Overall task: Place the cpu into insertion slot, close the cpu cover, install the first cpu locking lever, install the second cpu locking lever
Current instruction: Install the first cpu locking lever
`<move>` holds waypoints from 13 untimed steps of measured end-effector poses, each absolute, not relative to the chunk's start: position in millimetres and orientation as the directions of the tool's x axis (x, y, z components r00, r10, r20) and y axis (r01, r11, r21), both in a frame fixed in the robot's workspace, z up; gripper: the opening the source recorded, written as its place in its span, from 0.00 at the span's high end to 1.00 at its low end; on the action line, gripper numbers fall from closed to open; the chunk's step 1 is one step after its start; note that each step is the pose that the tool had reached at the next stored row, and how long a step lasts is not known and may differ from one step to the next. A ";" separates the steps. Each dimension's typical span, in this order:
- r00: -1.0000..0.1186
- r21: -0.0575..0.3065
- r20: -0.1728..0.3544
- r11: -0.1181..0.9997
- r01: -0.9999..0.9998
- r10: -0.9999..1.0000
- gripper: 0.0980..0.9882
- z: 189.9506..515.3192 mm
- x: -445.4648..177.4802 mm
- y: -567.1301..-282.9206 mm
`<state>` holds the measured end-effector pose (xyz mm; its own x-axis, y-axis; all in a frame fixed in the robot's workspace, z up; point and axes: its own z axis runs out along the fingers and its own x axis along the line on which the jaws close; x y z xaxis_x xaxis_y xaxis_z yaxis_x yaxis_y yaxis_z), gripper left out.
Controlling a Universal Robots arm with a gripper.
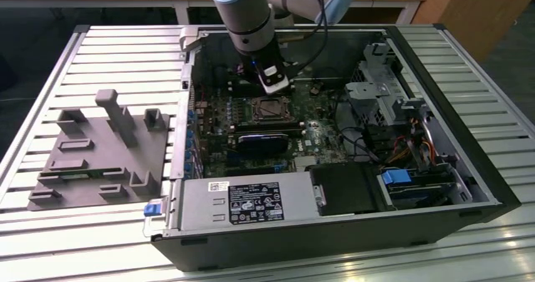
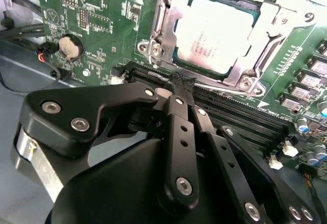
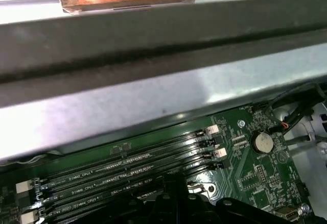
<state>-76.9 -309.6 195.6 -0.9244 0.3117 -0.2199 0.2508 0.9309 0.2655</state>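
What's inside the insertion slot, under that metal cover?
The cpu sits in the insertion slot, and its silvery top shows through the cut-out of the cpu cover. The cover's frame overlaps the chip's edges. The slot's contacts beneath it are hidden.

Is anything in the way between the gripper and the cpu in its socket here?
Nothing visible. In the second wrist view the gripper sits over the memory slots, right beside the cpu, which is already seated with the cpu cover lying over its edges.
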 end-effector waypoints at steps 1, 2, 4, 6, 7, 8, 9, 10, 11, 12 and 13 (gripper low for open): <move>-0.923 0.264 -0.221 0.931 0.254 0.315 1.00 195.2 -76.9 -309.6; -0.922 0.262 -0.222 0.930 0.257 0.318 1.00 194.7 -76.9 -309.5; -0.919 0.258 -0.224 0.929 0.264 0.323 1.00 193.8 -76.9 -309.4; -0.917 0.255 -0.226 0.928 0.270 0.329 1.00 192.8 -76.9 -309.1; -0.916 0.254 -0.227 0.928 0.273 0.332 1.00 192.4 -76.9 -309.0; -0.914 0.252 -0.228 0.927 0.277 0.335 1.00 191.9 -76.9 -308.8; -0.913 0.251 -0.228 0.927 0.280 0.338 1.00 191.5 -76.9 -308.6; -0.912 0.250 -0.229 0.926 0.283 0.340 1.00 191.1 -77.0 -308.2; -0.911 0.249 -0.229 0.925 0.286 0.343 1.00 190.8 -76.9 -307.8; -0.910 0.248 -0.230 0.925 0.289 0.346 1.00 190.4 -76.9 -307.3; -0.909 0.246 -0.231 0.924 0.291 0.348 1.00 190.1 -76.9 -307.0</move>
<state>-76.9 -307.0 190.1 -0.9087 0.3480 -0.2305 0.2915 0.9243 0.2465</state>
